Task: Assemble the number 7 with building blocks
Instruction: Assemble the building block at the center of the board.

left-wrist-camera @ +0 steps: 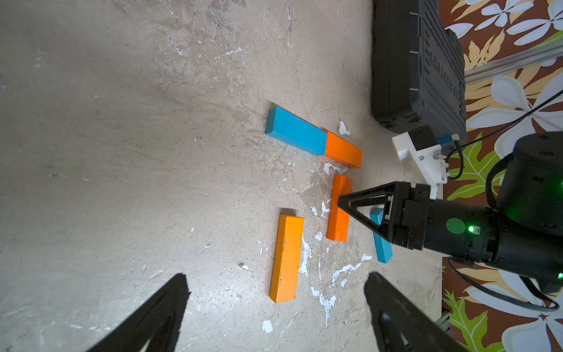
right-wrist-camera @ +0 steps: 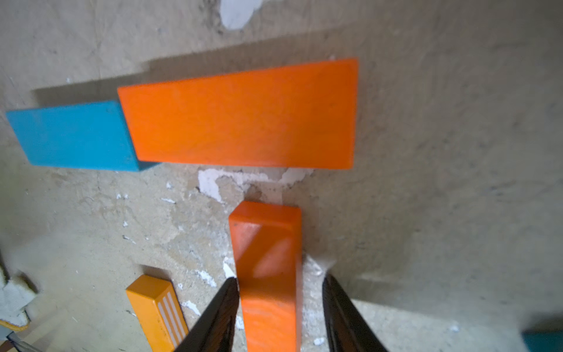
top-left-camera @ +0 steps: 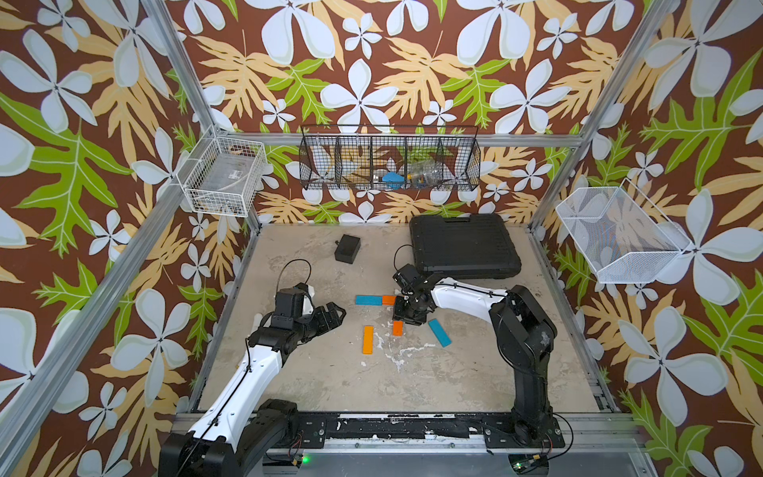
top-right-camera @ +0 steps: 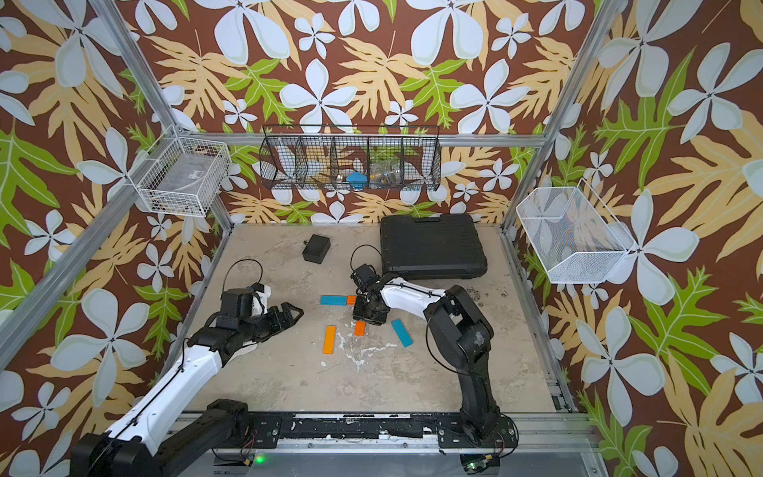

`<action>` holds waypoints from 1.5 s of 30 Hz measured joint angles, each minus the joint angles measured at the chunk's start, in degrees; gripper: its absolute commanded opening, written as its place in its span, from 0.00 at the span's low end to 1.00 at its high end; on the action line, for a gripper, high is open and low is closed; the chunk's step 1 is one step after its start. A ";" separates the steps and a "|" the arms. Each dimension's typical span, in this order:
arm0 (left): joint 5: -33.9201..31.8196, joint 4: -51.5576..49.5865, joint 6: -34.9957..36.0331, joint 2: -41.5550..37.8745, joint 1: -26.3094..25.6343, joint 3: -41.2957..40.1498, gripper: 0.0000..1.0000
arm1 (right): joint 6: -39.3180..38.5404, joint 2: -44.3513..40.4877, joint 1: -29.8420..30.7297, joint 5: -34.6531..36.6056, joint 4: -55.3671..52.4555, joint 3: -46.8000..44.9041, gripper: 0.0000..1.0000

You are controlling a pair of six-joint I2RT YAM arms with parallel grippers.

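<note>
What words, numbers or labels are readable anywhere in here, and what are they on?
Nothing reads clearly enough to quote.
Case: raised lettering on it, too blurred to read.
Label inside the white basket: too small to read.
Yellow-orange block: white stripes only, no letters.
</note>
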 measured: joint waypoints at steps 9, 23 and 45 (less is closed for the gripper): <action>-0.20 -0.46 0.31 -0.13 0.00 0.00 0.93 | 0.26 -0.85 -1.38 -1.95 2.62 -2.08 0.46; -0.70 -0.46 0.33 0.44 0.00 0.33 0.94 | 0.07 -0.52 -1.53 -1.70 1.44 -1.38 0.35; -0.90 -0.46 0.76 1.07 0.00 0.74 0.94 | -1.27 1.75 -2.62 -3.74 -2.97 2.60 0.35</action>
